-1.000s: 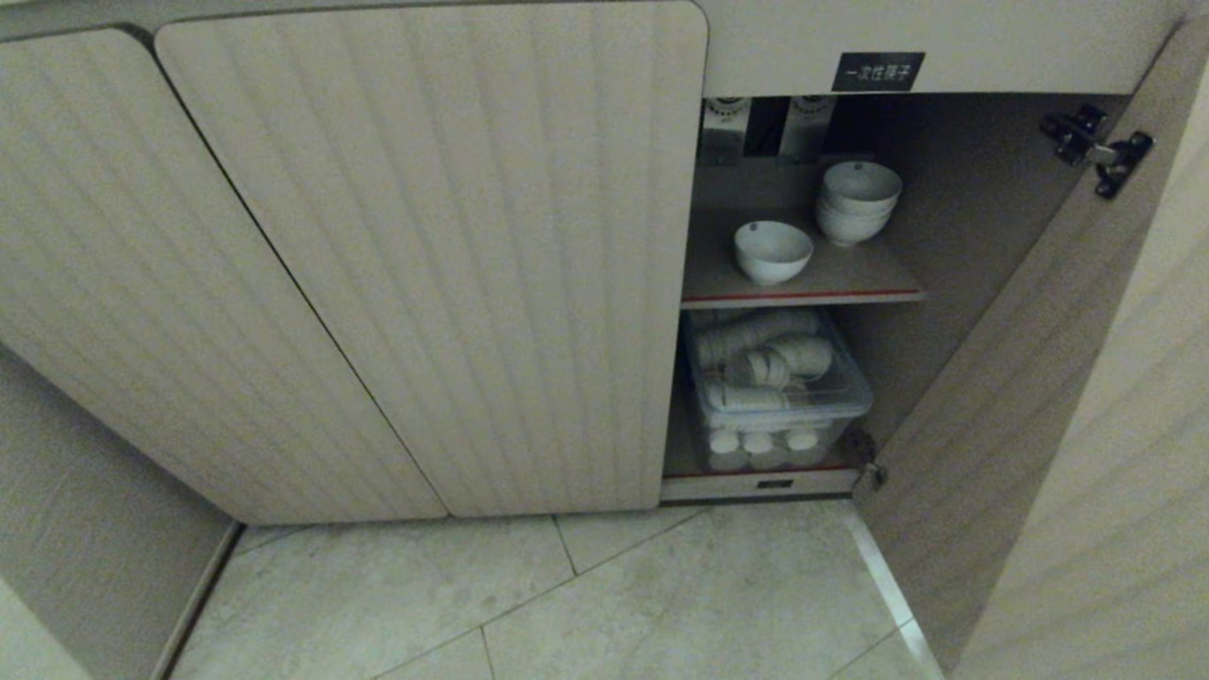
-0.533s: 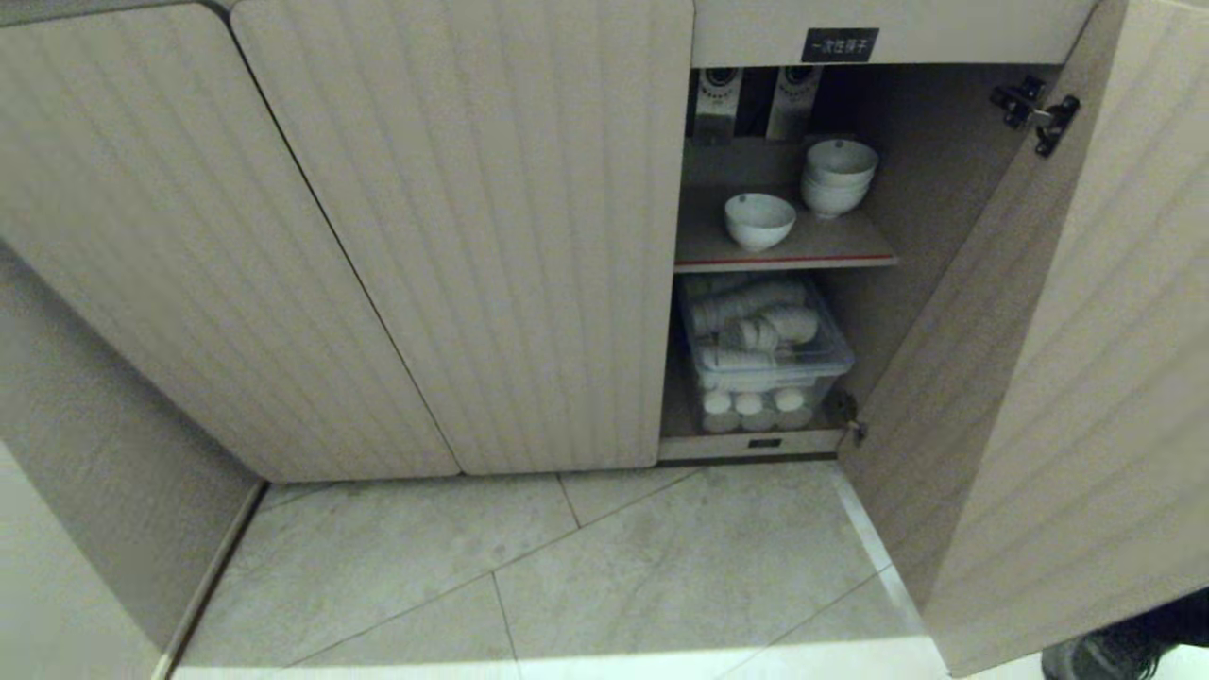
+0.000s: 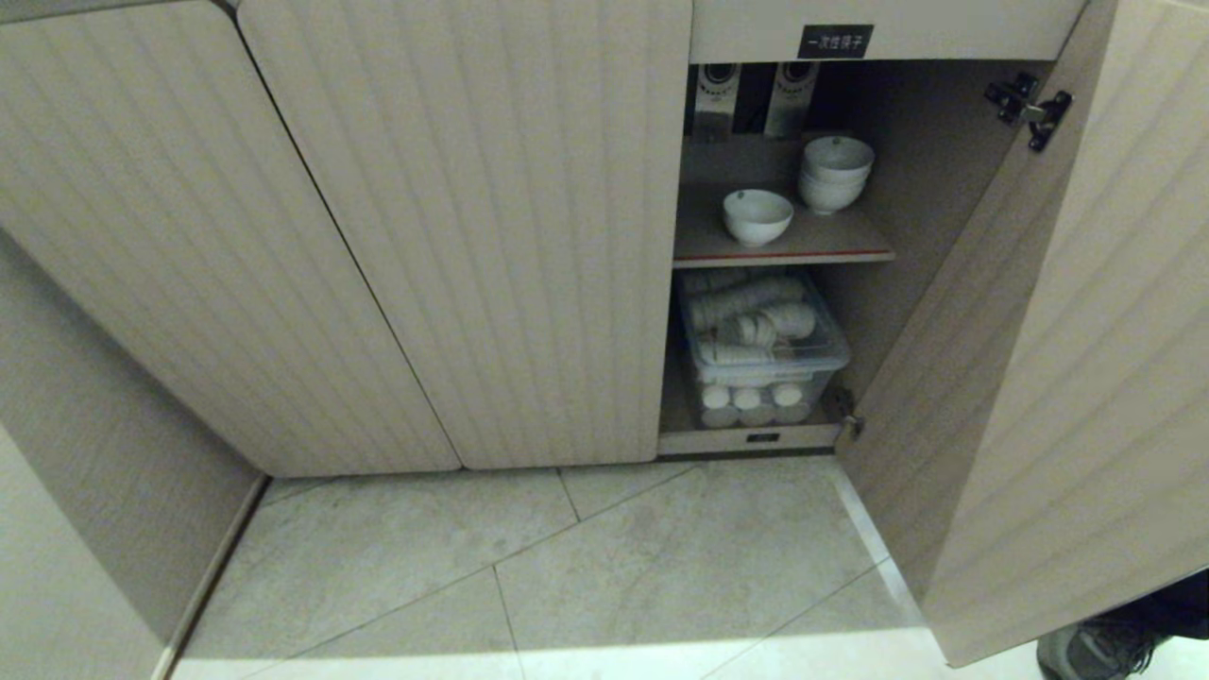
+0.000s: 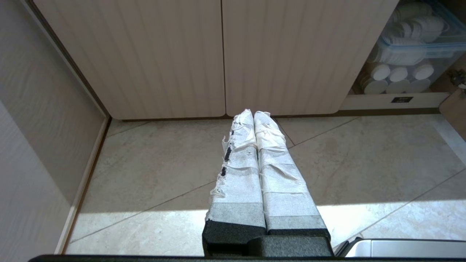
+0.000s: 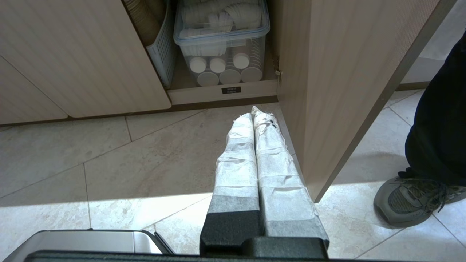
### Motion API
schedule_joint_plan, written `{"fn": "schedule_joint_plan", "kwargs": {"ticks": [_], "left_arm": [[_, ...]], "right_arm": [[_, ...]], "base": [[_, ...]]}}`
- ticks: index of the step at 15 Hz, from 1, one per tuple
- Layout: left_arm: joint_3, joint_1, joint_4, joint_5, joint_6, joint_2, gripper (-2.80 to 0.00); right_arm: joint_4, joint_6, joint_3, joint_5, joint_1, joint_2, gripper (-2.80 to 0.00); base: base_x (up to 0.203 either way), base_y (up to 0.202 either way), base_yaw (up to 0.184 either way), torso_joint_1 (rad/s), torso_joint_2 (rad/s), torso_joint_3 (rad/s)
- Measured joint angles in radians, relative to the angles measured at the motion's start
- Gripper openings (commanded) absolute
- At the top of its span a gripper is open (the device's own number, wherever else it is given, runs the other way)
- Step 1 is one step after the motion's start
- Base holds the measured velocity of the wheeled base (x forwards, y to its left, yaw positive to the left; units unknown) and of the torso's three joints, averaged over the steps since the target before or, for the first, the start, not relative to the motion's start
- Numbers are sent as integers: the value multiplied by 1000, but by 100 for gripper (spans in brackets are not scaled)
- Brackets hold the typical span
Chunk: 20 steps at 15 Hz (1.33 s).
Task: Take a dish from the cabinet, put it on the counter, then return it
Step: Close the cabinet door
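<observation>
My view's backed off a bit, dish (image 3: 757, 216) sits on the cabinet (image 3: 784, 247) shelf, left hand (image 4: 254, 115) and right hand (image 5: 255, 112) both pressed together.

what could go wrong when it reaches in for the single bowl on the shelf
The dish sits near the stack of bowls, so a wide reach might knock the stack. The open door crowds the right side of the cabinet opening. A person's shoe stands near the right gripper.

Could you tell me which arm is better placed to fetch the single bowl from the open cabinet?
Probably the right: the right hand points beside the open door, whereas the left hand faces closed doors. The bowl sits right of centre.
</observation>
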Motion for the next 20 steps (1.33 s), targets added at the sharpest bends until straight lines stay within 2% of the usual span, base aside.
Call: {"fn": "schedule_joint_plan", "kwargs": {"ticks": [20], "left_arm": [[0, 0, 0, -1, 1, 0, -280]], "right_arm": [[0, 10, 1, 1, 0, 0, -280]], "base": [[0, 0, 0, 0, 0, 0]]}}
